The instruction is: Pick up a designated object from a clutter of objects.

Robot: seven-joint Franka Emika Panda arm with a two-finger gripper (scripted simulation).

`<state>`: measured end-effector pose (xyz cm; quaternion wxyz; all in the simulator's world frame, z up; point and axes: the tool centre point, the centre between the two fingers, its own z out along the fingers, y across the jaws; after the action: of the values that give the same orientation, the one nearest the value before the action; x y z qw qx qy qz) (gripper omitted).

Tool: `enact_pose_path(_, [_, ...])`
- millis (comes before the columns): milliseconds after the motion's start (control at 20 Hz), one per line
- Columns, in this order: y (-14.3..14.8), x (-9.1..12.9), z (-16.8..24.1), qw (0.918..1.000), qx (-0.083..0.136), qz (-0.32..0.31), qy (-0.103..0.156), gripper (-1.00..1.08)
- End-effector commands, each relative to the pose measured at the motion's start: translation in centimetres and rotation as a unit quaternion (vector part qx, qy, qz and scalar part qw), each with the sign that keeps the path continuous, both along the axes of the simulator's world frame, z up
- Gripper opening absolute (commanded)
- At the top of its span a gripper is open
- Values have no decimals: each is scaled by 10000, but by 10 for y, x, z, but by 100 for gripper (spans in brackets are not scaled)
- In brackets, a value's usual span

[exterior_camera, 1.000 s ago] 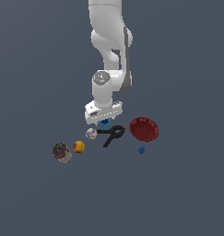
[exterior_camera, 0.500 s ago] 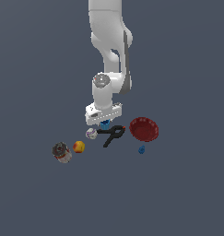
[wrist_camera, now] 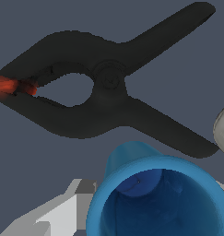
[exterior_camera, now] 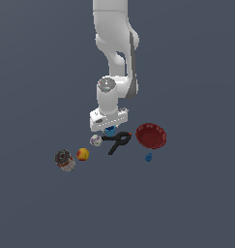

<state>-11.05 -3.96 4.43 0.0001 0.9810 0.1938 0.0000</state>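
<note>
down low over the clutter, the gripper [exterior_camera: 110, 129] hangs from the white arm [exterior_camera: 116, 53] with its pale body just above the blue cup [exterior_camera: 110, 130], of which only a small bright blue patch peeks out beneath it in the exterior view. in the wrist view the blue cup [wrist_camera: 157, 198] fills the near part of the picture, its hollow mouth facing the camera, with a grey-white finger [wrist_camera: 62, 209] close against one side and a sliver of another pale part at the opposite edge. whether the fingers are pressing the cup or only straddling it i cannot tell, nor how far apart they stand.

the black clamp [exterior_camera: 117, 141] lies just beside the cup, toward the exterior view's right and nearer the camera; in the wrist view the black clamp [wrist_camera: 104, 87] sprawls with its handles spread and an orange-red tip at one jaw end. the white-purple ball [exterior_camera: 95, 140] sits just to the exterior view's left of the clamp. further left lie the orange-yellow fruit [exterior_camera: 82, 154] and then the dark-and-white can [exterior_camera: 64, 160], close together. the red bowl [exterior_camera: 151, 135] rests to the exterior view's right of the clamp, and a tiny blue lump [exterior_camera: 148, 157] sits near the bowl, closer to the camera.
</note>
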Motion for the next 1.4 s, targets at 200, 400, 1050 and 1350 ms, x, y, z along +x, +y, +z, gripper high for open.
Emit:
enact_pose_path(200, [8, 7, 12, 10000, 0, 2, -5, -100])
enact_pose_path(400, [18, 16, 27, 10000, -4, 2, -4, -100])
enact_pose_path(1050, [79, 67, 117, 10000, -10, 1, -4, -100])
enact_pose_path(1350, [112, 97, 166, 10000, -10, 1, -4, -100])
